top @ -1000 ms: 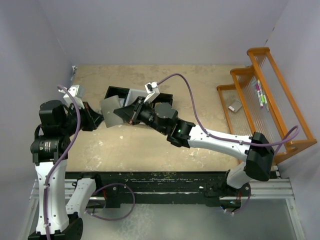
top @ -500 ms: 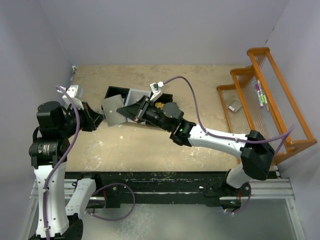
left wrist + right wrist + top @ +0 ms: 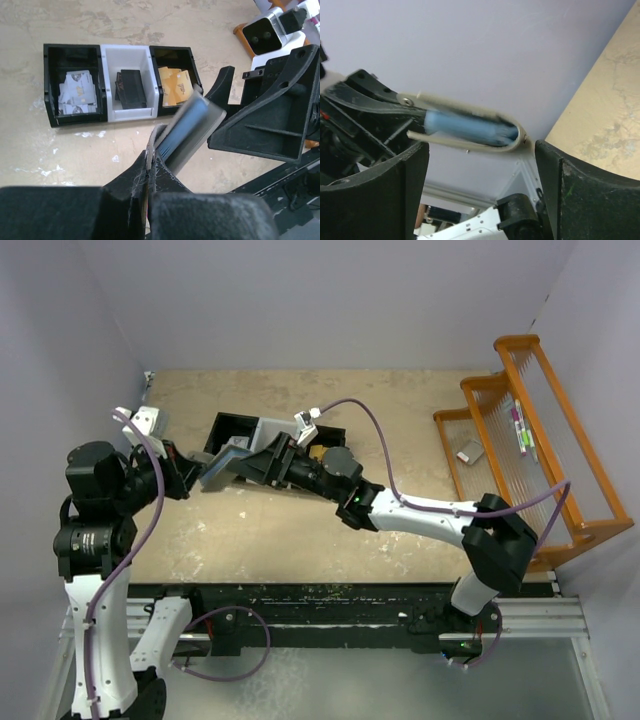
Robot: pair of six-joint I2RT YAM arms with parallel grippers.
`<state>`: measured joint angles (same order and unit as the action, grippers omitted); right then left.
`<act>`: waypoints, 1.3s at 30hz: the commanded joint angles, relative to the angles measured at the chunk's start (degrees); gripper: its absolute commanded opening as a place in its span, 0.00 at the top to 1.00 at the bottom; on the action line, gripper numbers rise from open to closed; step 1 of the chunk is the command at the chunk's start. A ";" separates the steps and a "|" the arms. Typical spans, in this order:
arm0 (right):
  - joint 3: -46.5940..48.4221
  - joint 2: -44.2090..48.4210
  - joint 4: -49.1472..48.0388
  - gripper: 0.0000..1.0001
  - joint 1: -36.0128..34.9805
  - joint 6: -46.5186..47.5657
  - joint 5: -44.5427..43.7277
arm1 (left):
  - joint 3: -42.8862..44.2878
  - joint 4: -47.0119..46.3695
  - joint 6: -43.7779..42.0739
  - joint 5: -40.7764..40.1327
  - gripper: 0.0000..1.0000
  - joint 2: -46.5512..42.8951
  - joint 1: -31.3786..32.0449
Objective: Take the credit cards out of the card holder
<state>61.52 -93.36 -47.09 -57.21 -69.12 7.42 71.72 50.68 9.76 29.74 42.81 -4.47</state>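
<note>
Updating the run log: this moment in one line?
left claw: shut on card holder | right claw: open, at card holder | credit cards: in bin tray

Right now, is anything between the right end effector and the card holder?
Nothing visible does. The holder, pinched by the left end effector, lies directly ahead of the open right end effector, with no object between them.
</note>
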 commanded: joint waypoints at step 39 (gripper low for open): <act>10.25 6.85 12.91 1.00 6.11 34.89 27.56 | 16.47 13.32 -13.28 23.45 0.91 12.25 0.07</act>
<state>71.44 -89.82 -28.86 -50.57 -31.48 34.11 87.66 64.27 -4.91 50.41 54.94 -4.47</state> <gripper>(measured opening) 0.028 0.010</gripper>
